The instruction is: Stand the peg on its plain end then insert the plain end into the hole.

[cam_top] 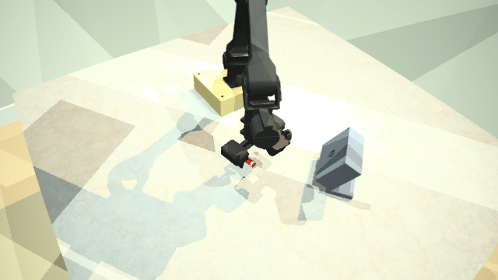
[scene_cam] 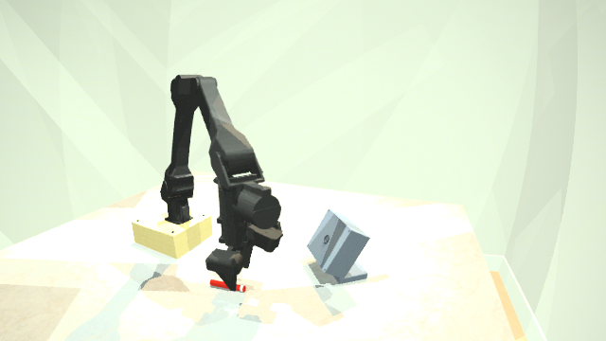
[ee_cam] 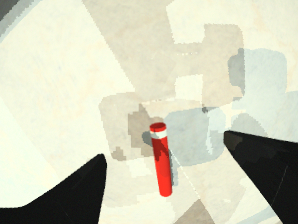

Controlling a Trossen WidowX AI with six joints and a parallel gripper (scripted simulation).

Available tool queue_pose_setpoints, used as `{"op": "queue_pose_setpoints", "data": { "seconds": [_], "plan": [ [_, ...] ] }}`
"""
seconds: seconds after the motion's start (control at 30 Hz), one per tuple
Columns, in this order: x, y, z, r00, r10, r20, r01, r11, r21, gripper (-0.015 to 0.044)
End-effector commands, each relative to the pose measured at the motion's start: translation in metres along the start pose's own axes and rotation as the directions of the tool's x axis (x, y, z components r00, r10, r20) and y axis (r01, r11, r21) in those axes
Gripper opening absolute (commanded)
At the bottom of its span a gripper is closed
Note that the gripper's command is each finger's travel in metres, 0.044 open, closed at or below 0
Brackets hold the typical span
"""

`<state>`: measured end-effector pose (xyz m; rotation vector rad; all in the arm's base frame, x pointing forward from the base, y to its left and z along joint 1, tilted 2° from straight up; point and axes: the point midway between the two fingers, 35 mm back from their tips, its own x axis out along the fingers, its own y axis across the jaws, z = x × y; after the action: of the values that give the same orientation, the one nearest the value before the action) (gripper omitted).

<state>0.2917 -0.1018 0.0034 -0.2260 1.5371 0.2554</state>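
Note:
A red peg (cam_top: 250, 162) (scene_cam: 218, 283) (ee_cam: 162, 165) lies on its side on the table (cam_top: 350, 241) (scene_cam: 407, 303). Its white band is at the upper end in the wrist view and at the right end in the exterior view. My gripper (scene_cam: 240, 277) (ee_cam: 166, 148) is wide open and low, with one finger on each side of the peg and nothing held. The near finger covers part of the peg in the top and exterior views. The grey-blue sloped panel (cam_top: 352, 155) (scene_cam: 350, 246) stands to the right, and its hole (cam_top: 331, 153) (scene_cam: 326, 240) shows in the face.
The arm's yellow base block (cam_top: 212, 91) (scene_cam: 156, 238) is behind the gripper, at the left in the exterior view. The panel stands on a small grey foot (cam_top: 344, 191) (scene_cam: 354, 275). Shadows of the arm fall across the table.

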Motion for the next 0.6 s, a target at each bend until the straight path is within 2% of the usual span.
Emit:
{"op": "queue_pose_setpoints", "data": {
  "seconds": [0.0, 0.47, 0.57],
  "plan": [
    [0.008, 0.001, -0.003, 1.000, 0.001, -0.010, -0.001, 1.000, 0.005, 0.0440],
    [0.028, 0.002, -0.004, 1.000, 0.001, -0.008, -0.001, 1.000, 0.002, 0.0440],
    [0.028, 0.002, -0.004, 1.000, 0.001, -0.008, -0.001, 1.000, 0.002, 0.0361]
  ]
}}
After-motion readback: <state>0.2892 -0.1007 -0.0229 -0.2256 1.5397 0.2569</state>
